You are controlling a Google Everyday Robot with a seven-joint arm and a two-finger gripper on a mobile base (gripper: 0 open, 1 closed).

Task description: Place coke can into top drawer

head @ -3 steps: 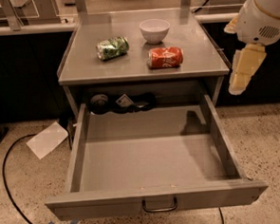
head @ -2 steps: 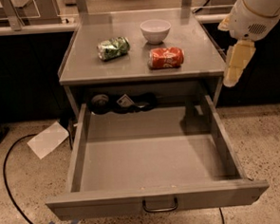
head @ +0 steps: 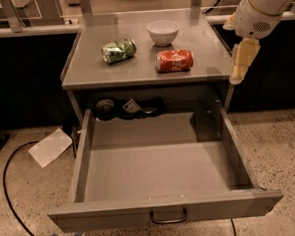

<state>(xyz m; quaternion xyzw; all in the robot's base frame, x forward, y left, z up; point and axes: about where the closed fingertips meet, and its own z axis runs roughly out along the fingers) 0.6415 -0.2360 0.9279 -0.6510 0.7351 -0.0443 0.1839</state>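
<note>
The red coke can (head: 174, 61) lies on its side on the grey cabinet top (head: 84, 68), near the front edge, right of centre. The top drawer (head: 163, 209) is pulled fully open below it, with a dark pull handle (head: 168, 216) at the front. Its inside holds nothing except dark items (head: 127, 108) at the back. My gripper (head: 241, 61) hangs from the white arm at the cabinet's right edge, to the right of the can and apart from it, pale fingers pointing down.
A green-and-white can (head: 119, 50) lies on the top at the left. A white bowl (head: 163, 32) stands behind the coke can. A sheet of paper (head: 50, 146) and a black cable (head: 12, 198) lie on the speckled floor at the left.
My arm and gripper have moved a little to the left, closer to the cabinet's right edge. The cans, bowl and drawer have not moved.
</note>
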